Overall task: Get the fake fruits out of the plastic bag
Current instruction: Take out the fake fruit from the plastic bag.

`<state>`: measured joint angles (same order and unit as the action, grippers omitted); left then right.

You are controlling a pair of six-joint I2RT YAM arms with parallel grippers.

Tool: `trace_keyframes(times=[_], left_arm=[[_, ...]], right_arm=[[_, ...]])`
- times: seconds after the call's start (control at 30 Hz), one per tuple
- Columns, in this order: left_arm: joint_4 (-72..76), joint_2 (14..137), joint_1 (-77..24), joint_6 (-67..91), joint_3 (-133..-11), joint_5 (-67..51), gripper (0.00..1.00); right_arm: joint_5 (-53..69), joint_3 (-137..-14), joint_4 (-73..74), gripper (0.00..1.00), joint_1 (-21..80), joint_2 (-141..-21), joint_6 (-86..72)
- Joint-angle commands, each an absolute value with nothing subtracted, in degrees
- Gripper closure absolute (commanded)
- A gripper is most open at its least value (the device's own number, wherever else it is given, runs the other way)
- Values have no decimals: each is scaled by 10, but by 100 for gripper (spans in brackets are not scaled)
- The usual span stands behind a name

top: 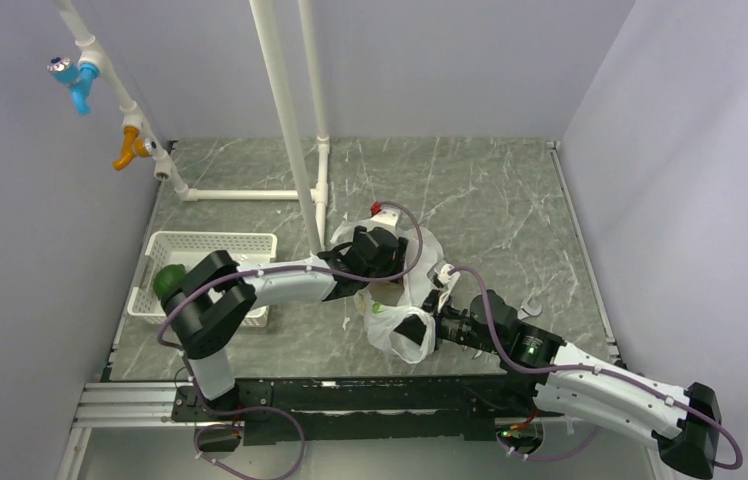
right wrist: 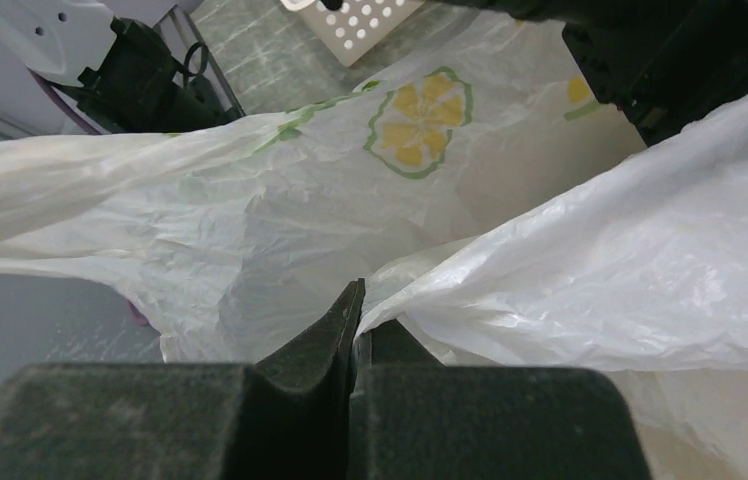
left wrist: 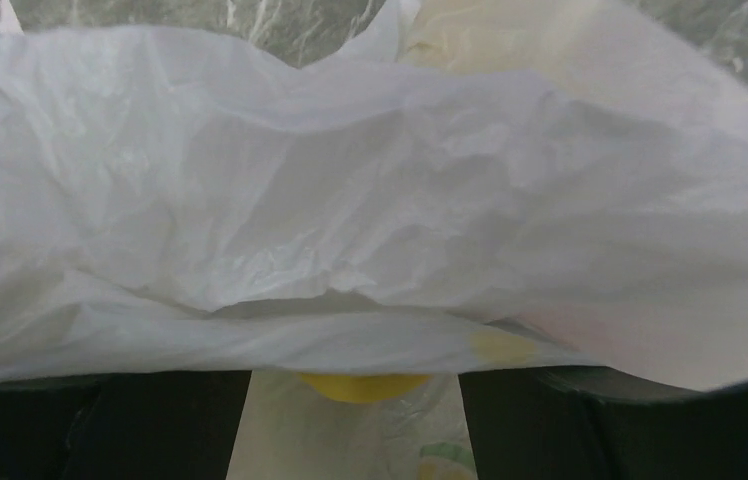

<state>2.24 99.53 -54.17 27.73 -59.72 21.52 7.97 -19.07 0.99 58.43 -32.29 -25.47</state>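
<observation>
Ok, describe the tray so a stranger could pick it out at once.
Look at the left side of the grey marbled table. The tray lies there, partly under the left arm. It alone is rigid and latticed, holding a green fruit, unlike the crinkled bag mid-table.

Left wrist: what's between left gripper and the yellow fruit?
Nothing visible: a sliver of yellow fruit shows bare between the left gripper fingers; a plastic bag fold covers most of it. Left wrist view.
</observation>
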Motion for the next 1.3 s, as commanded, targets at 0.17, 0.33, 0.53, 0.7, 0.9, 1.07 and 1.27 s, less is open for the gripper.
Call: trace_keyframes(times=[0.17, 0.33, 0.53, 0.7, 0.9, 1.07, 1.27], left_arm=[[-13, 1034, -544, 298, -593, 258, 29], [-47, 1057, -543, 268, -622, 258, 44], [-81, 1036, -543, 254, -625, 240, 68], [-86, 942, -548, 244, -593, 211, 71], [-109, 852, -550, 240, -573, 147, 75], [-140, 780, -554, 264, -551, 125, 77], [-173, 678, -555, 288, -519, 82, 77]], right_arm=[[63, -190, 21, 100, 587, -294, -249], [50, -198, 32, 100, 586, -292, -242], [25, -192, 38, 100, 587, -274, -236], [2, -197, 49, 100, 587, -286, -229], [-87, -198, 57, 100, 587, -291, -251], [-165, -190, 54, 100, 587, -307, -264], [-211, -214, 65, 100, 586, -346, -259]])
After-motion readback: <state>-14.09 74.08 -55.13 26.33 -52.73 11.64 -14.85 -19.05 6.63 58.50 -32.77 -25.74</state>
